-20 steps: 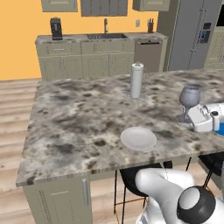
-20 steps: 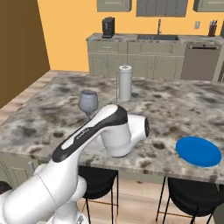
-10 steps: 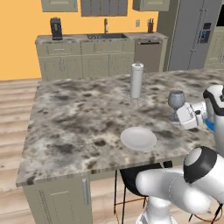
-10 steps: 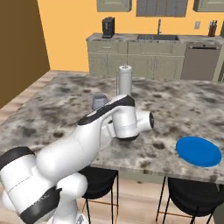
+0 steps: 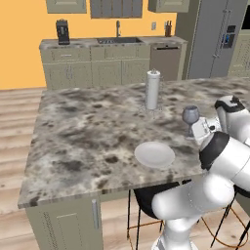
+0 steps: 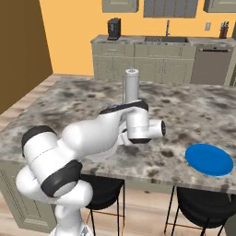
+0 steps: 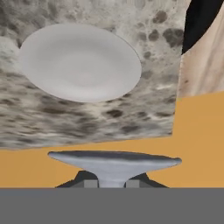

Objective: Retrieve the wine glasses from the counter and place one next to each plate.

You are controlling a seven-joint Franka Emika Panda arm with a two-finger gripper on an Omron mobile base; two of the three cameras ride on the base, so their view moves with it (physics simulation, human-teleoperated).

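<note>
Stemmed grey-blue wine glass (image 5: pixel 191 117), apparently gripper-held (image 5: pixel 201 131)

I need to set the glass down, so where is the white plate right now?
In the left base view the white plate lies near the island's front edge, left of the held wine glass and in front of the paper-towel roll.

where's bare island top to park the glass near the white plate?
Gripper is shut on the wine glass. Free patches on the island top: between the white plate and the paper-towel roll, and the wide stretch left of the plate. Crowded: the plate's right, under the arm.
</note>
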